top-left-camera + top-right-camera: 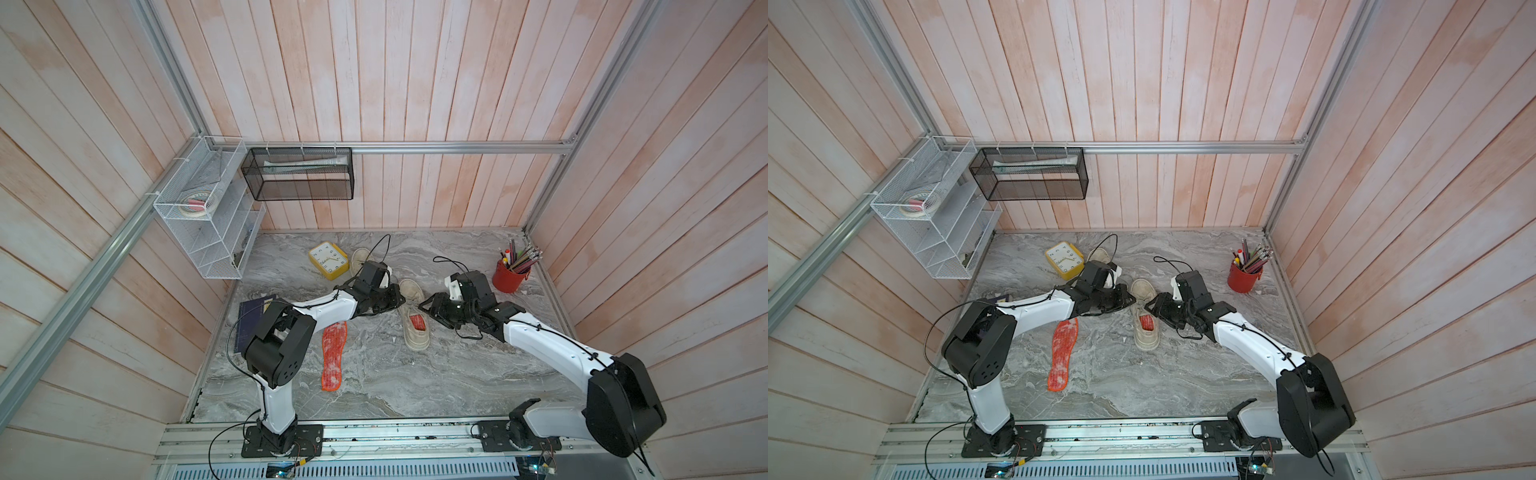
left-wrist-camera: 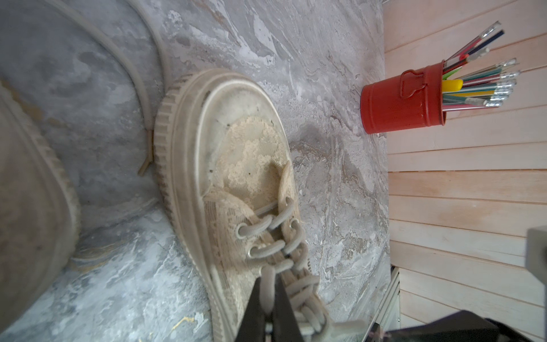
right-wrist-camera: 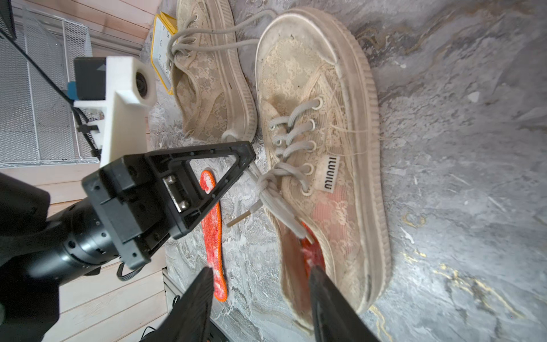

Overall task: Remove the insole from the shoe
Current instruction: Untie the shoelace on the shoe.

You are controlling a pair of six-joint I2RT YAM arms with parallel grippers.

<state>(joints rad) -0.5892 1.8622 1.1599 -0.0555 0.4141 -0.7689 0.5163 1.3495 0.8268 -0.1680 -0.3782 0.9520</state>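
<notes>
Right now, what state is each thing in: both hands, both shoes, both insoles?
left hand: shut on the lace of the middle shoe
right hand: open at that shoe's heel opening, holding nothing
middle shoe: upright, red insole inside
loose insole: flat on the table, outside both shoes
far shoe: upright by the clock, no insole visible inside

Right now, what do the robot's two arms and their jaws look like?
The left arm and right arm match: smooth white shells between bulky black joints, on black base plates, with thin black cables tied alongside. Each wrist carries a white camera mount. The jaws are black, triangular and open-framed.
</notes>
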